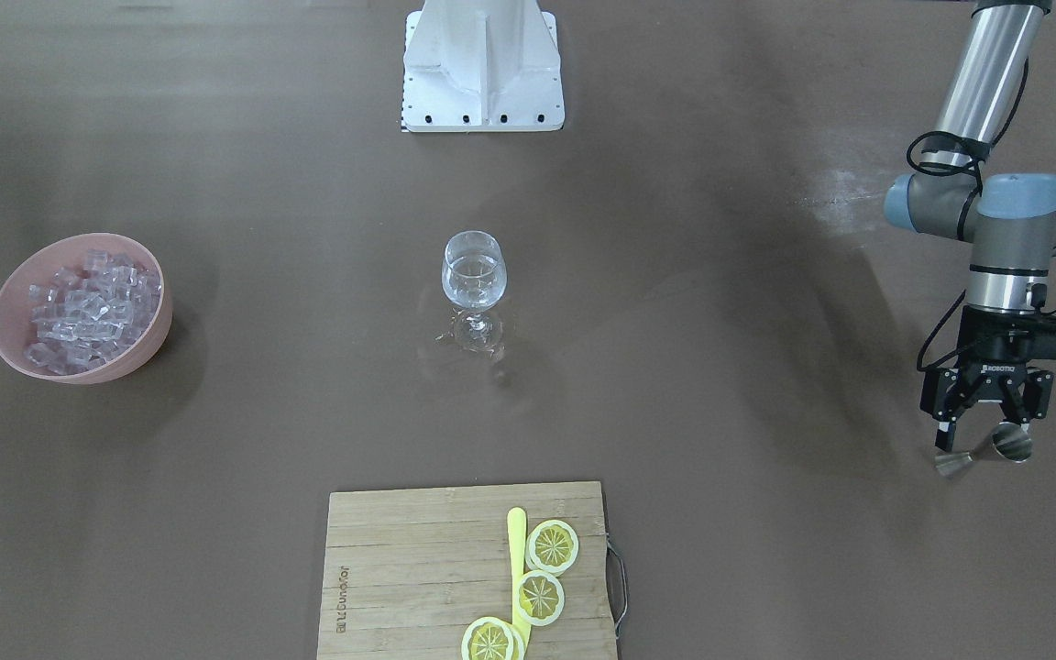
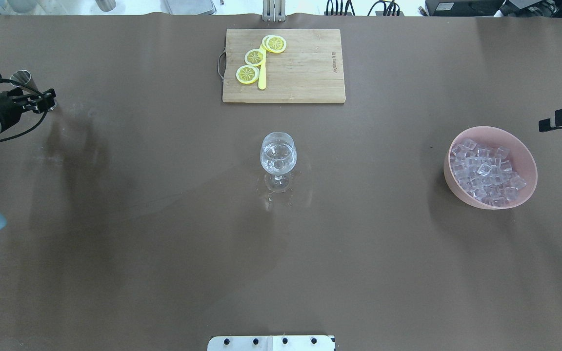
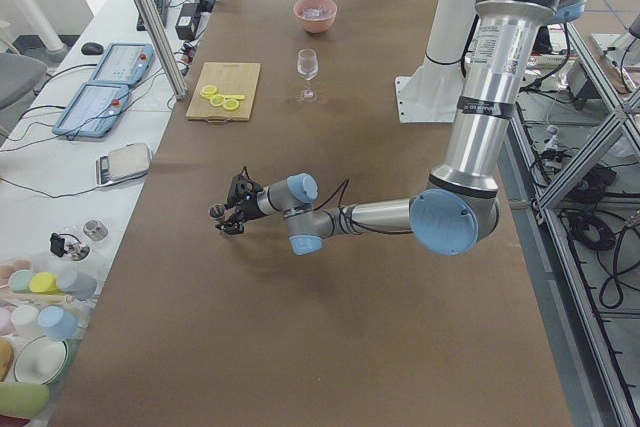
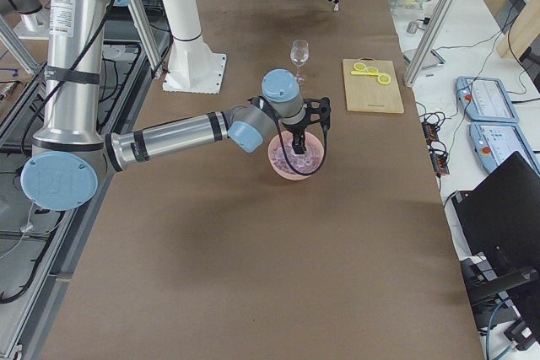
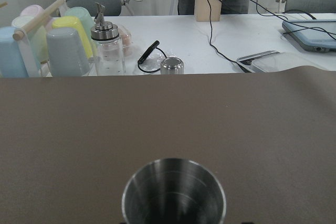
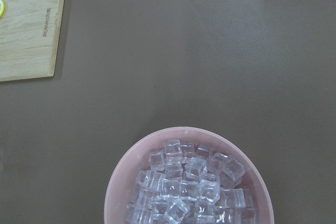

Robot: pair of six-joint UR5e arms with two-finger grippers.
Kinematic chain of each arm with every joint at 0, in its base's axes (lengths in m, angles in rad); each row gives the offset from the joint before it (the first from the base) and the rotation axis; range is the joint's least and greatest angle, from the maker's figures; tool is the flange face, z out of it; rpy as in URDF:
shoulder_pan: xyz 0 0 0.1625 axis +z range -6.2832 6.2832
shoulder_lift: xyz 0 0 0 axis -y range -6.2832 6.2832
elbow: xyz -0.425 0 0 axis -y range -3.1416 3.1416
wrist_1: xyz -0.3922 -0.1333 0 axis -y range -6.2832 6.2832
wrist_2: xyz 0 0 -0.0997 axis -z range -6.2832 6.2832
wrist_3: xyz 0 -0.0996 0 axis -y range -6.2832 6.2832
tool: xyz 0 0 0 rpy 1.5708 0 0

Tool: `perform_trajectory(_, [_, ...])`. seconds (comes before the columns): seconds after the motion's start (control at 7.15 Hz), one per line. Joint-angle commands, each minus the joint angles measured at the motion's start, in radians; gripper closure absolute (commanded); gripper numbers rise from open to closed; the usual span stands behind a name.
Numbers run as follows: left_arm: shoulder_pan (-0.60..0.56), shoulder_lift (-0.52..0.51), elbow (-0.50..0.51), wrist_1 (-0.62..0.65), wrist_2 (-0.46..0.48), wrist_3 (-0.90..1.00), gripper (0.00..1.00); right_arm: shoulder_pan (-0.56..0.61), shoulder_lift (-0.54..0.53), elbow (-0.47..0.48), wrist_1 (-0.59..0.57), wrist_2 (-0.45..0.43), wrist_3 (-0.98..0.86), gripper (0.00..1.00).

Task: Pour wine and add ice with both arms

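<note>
A stemmed wine glass (image 1: 473, 275) stands mid-table with a little clear wine (image 2: 278, 158) in it. A pink bowl (image 2: 530, 165) holds a pile of clear ice cubes (image 2: 486, 173), which also show in the right wrist view (image 6: 191, 187). My left gripper (image 1: 982, 438) is low at the table's left end. It is open, with its fingers on either side of an upright steel jigger (image 1: 986, 452). The left wrist view looks into the jigger's mouth (image 5: 174, 192). My right gripper (image 4: 305, 132) hangs above the bowl, open and empty, pointing down.
A wooden cutting board (image 2: 305, 73) at the far edge carries lemon slices (image 2: 254, 57) and a yellow knife (image 2: 262, 73). The white base block (image 1: 482, 64) stands at the robot's side. Cups and a bottle (image 5: 107, 45) stand on the bench beyond the table's left end.
</note>
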Motion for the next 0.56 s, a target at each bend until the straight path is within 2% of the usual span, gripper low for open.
perform_trajectory(0.0, [-0.004, 0.069, -0.054, -0.003, -0.047, 0.010, 0.01, 0.002, -0.004, 0.009, 0.000, 0.000, 0.001, 0.00])
perform_trajectory(0.28, [-0.004, 0.192, -0.175, 0.002, -0.091, 0.010, 0.01, 0.000, -0.006, 0.013, -0.005, -0.004, 0.003, 0.00])
perform_trajectory(0.42, [-0.027, 0.209, -0.209, 0.018, -0.198, 0.009, 0.01, -0.001, 0.002, 0.012, -0.017, -0.017, 0.016, 0.01])
